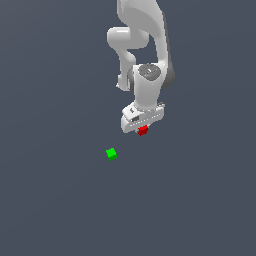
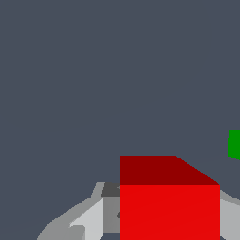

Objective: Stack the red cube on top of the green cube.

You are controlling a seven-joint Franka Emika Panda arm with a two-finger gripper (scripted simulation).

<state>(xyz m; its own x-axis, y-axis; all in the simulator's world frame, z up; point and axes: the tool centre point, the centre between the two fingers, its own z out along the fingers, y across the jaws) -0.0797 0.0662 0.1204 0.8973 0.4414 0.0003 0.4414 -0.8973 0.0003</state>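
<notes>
exterior view shows part of the white arm (image 1: 142,60) reaching down over a plain dark grey floor (image 1: 55,200), with the gripper (image 1: 142,127) at its lower end and the red cube (image 1: 143,130) peeking out just beneath the gripper's body; the fingers themselves are too small there to make out. the green cube (image 1: 111,154) sits alone on the floor, apart from the gripper, lower in that view and toward the exterior view's left of the red cube. whether the red cube is clear of the floor cannot be told from that view. the wrist view gives what the exterior view cannot: the red cube (image 2: 169,208) fills much of the near field, its bright face and darker upper face both visible, flanked by grey and white finger parts (image 2: 89,220) on one side and a sliver of finger on the other. the jaws look closed in against the cube's two sides, pinching it between them. the green cube (image 2: 234,144) appears only as a narrow strip cut by the wrist picture's edge, separate from the red cube with bare floor (image 2: 93,70) between them.
</notes>
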